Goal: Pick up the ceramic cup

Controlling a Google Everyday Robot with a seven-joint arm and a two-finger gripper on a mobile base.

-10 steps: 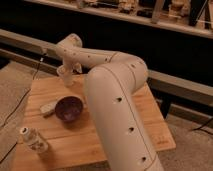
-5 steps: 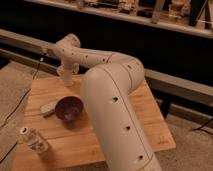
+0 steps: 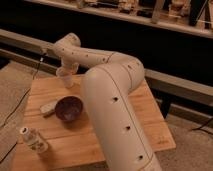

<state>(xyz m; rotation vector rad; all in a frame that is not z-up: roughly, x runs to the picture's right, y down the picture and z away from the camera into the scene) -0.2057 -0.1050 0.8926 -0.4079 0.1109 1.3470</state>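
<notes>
The ceramic cup (image 3: 65,80) is small, pale and tapered. It is at the back left of the wooden table (image 3: 150,120). My gripper (image 3: 68,68) is directly above it, right at its rim, at the end of the white arm (image 3: 115,100) that reaches over from the lower right. I cannot tell whether the cup rests on the table or hangs just above it. The gripper's lower part merges with the cup's top.
A wide dark purple-brown bowl (image 3: 68,108) sits in front of the cup, with a small pale object (image 3: 48,106) at its left. A clear bottle (image 3: 34,140) stands at the front left corner. A rail and dark shelving run behind the table. A cable hangs at the left.
The arm's thick link has swung slightly to the left. The gripper has stayed at the cup, with little visible shift.
</notes>
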